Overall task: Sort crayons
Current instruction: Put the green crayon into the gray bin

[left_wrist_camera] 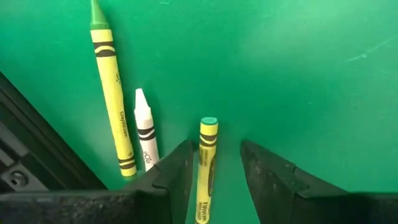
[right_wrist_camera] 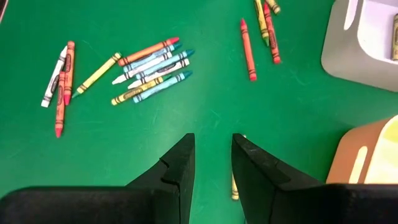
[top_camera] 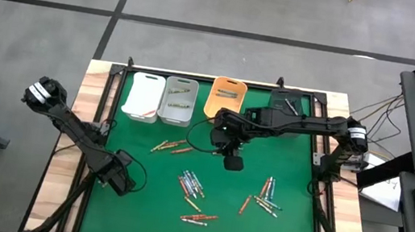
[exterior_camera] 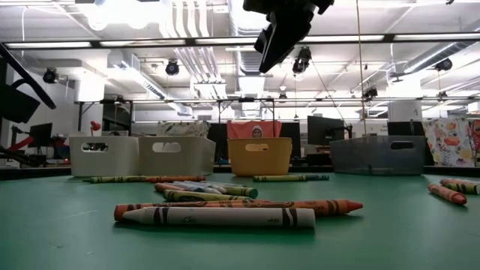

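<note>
Paper-wrapped crayons lie on matt green table; bins smooth plastic.

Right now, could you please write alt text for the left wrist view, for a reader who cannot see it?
The left hand sits low over the green mat, its two dark fingers open on either side of a short yellow-wrapped, green-tipped crayon. Beside it lie a long yellow-wrapped crayon and a white crayon, side by side.

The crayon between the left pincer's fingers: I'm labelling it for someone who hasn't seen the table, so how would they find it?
On the green mat, the left pincer straddles a short yellow-wrapped crayon with a green tip. Its neighbours, a long yellow crayon and a white crayon, lie outside the fingers.
</note>
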Controlling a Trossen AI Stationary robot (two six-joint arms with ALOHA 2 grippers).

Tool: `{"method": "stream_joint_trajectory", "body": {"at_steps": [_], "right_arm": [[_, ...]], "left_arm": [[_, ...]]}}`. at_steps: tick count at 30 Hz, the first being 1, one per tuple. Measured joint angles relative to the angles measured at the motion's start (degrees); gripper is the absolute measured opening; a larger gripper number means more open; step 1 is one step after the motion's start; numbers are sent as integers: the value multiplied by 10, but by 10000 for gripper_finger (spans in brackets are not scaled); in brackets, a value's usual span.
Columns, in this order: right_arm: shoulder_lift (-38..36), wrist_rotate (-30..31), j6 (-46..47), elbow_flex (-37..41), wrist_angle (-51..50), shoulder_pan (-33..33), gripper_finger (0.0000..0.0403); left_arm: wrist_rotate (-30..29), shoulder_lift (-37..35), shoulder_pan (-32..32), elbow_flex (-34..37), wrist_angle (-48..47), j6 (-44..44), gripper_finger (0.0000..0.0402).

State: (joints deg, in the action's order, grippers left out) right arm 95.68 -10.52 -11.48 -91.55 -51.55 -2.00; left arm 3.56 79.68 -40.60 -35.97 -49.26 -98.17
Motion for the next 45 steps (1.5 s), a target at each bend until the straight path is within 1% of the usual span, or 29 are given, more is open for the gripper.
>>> {"method": "stream_joint_trajectory", "body": {"at_steps": [4, 7, 16, 18, 24, 28, 31, 34, 37, 40, 45], "right_arm": [[0, 0, 0, 0, 1, 0, 93], [0, 0, -1, 0, 3, 0, 93], [0, 0, -16, 0, 14, 0, 93], [0, 0, -16, 0, 13, 0, 93], [0, 0, -16, 0, 13, 0, 93], [0, 0, -16, 0, 8, 0, 93], [0, 0, -16, 0, 5, 0, 93], [0, 0, -19, 0, -6, 0, 93], [0, 0, -21, 0, -22, 0, 93], [0, 0, -19, 0, -56, 0, 93], [0, 0, -5, 5, -102, 0, 93]], "left_arm": [[-1, 0, 0, 1, 6, 0, 123], [-2, 3, 0, 0, 9, 0, 110], [-5, 11, 0, -2, 17, -1, 20], [-5, 10, 0, -5, 15, -1, 7], [-22, 13, 0, -24, 12, 6, 3], [-44, 11, 5, -45, 6, 36, 1], [-49, 3, 18, -59, 6, 61, 1], [-75, -9, 32, -71, 2, 95, 1], [-121, -25, 56, -84, -3, 130, 0], [-160, -43, 86, -96, -27, 166, 0], [-230, -81, 151, -118, -33, 280, 0]]}}
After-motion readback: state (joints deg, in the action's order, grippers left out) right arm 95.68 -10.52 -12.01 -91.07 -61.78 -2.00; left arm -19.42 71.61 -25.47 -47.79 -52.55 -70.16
